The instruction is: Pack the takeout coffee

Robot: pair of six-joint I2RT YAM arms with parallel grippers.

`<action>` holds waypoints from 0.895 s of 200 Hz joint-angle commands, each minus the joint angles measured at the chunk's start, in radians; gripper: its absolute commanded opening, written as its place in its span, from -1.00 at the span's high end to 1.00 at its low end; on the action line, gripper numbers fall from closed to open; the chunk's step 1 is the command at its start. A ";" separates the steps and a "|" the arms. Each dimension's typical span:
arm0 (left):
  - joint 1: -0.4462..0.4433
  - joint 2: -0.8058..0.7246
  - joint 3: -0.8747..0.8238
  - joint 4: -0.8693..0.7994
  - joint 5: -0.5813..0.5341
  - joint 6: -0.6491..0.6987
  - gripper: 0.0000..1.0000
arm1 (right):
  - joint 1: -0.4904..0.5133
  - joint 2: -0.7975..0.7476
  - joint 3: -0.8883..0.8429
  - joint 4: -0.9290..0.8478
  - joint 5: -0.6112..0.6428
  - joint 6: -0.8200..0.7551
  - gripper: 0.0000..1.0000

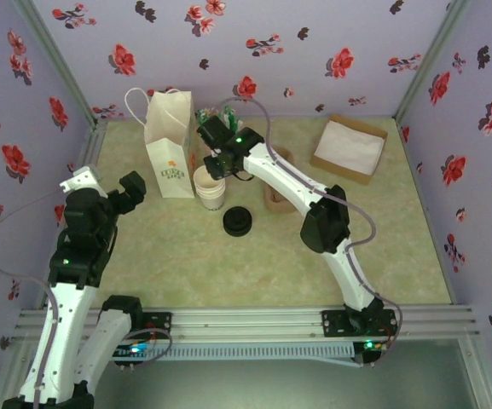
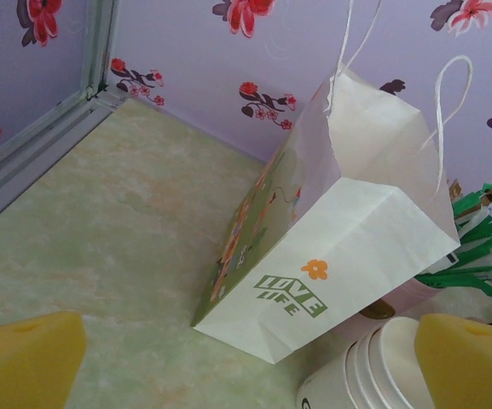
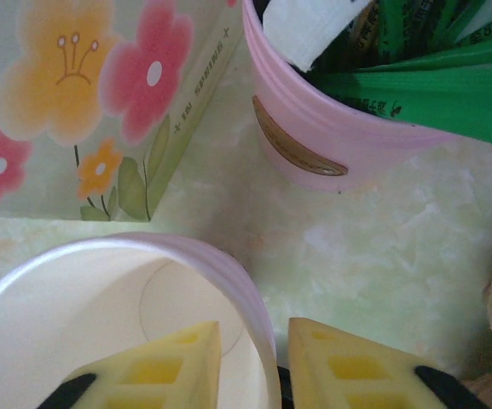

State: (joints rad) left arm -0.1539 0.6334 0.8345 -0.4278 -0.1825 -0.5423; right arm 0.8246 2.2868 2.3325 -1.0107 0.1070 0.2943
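Takeout coffee cup point(image 3: 83, 315) sat topmost on the stack of cream cups point(image 1: 211, 202), empty and unlidded, just beside the paper bag point(image 1: 169, 149). The right jaws straddled its rim, one finger inside and one outside, nearly together; whether they clamped the wall could not be told. A lift from here could crush the thin rim, or drag up a nested cup and topple the stack. The dark lid point(image 1: 237, 222) lay apart on the surface point(image 1: 382, 247). The pink cup point(image 3: 314, 128) held green sachets point(image 3: 433, 85). The pulp carrier point(image 1: 271, 202) lay mostly hidden under the right arm. The brown tray point(image 1: 341, 171) held white paper. The left jaws stood wide open, empty.
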 commanded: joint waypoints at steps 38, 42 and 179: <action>-0.009 0.001 -0.006 0.008 0.004 0.028 -0.99 | -0.004 0.046 0.079 -0.064 -0.024 -0.009 0.72; -0.009 0.000 -0.006 0.008 0.005 0.029 -0.99 | -0.005 0.046 0.082 -0.067 -0.023 -0.009 0.75; -0.014 0.037 0.005 -0.003 0.057 0.036 -0.99 | -0.016 0.013 0.168 -0.104 -0.036 -0.017 1.00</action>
State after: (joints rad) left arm -0.1638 0.6666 0.8345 -0.4282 -0.1440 -0.5377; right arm 0.8192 2.3173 2.4493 -1.0988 0.0841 0.2874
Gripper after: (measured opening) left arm 0.997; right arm 0.049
